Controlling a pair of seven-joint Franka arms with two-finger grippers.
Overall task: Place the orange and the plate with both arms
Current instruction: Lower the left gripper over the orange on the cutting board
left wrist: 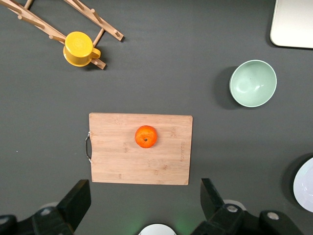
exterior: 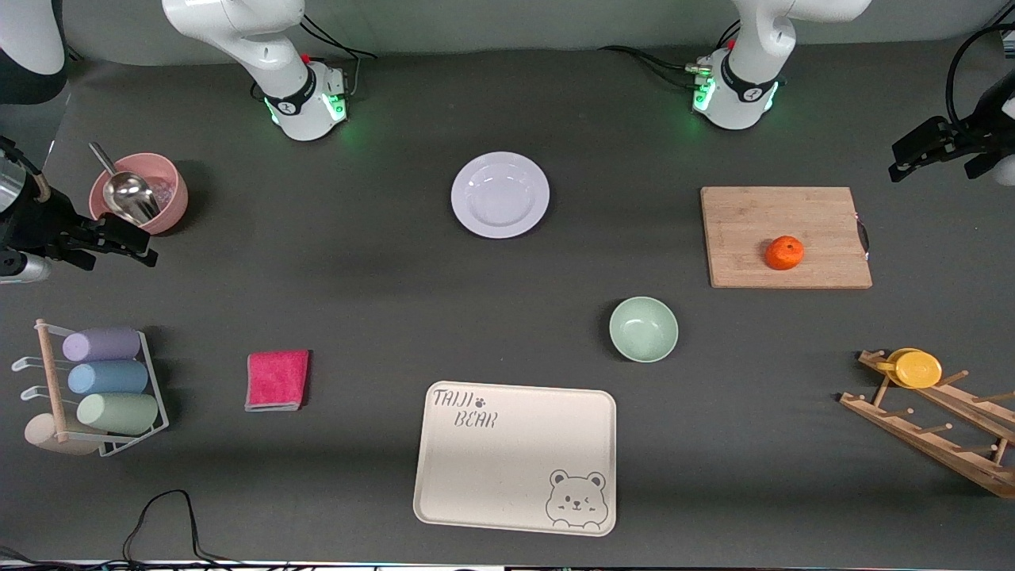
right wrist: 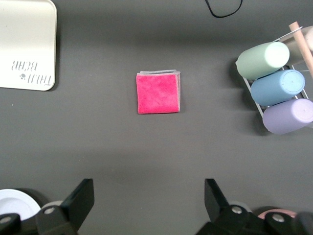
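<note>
The orange (exterior: 784, 253) sits on a wooden cutting board (exterior: 745, 222) toward the left arm's end of the table; it also shows in the left wrist view (left wrist: 146, 136). The lavender-white plate (exterior: 500, 195) lies empty mid-table, farther from the front camera than the green bowl (exterior: 643, 328). Its edge shows in the left wrist view (left wrist: 305, 186) and the right wrist view (right wrist: 14, 200). My left gripper (exterior: 900, 159) (left wrist: 145, 205) is open and empty, high up at its end of the table. My right gripper (exterior: 143, 246) (right wrist: 146, 205) is open and empty, high up beside the pink bowl (exterior: 139, 194).
A cream bear tray (exterior: 515, 456) lies nearest the front camera. A pink cloth (exterior: 277, 380) and a rack of pastel cups (exterior: 103, 381) are toward the right arm's end. A wooden rack with a yellow cup (exterior: 916, 369) is toward the left arm's end. The pink bowl holds a metal scoop.
</note>
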